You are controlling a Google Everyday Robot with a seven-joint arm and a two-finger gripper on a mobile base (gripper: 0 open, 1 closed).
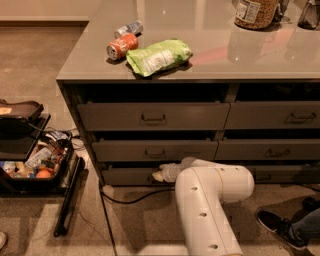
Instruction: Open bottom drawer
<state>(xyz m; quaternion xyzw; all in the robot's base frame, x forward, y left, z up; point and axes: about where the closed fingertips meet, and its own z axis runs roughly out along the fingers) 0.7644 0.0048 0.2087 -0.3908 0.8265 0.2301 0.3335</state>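
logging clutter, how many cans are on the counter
2: a red can beside the green bag, a silver can just behind it. The hand is down at the bottom drawer.

A grey cabinet (pixel 115 116) of drawers under a glossy countertop (pixel 210 35) is seen from 12 to 3 o'clock, set on a brown speckled floor (pixel 35 60). A pale wall (pixel 45 7) is glimpsed at 11 o'clock. The gripper (pixel 159 175) is found near 6 o'clock, low against the cabinet front.

The hand (pixel 158 175) sat against the front of the bottom drawer (pixel 125 176). Before the drawer, open floor (pixel 142 225) was crossed by a black cable (pixel 135 198). The white arm (pixel 210 200) blocked its right side, and a cluttered black bin (pixel 35 185) stood to its left.
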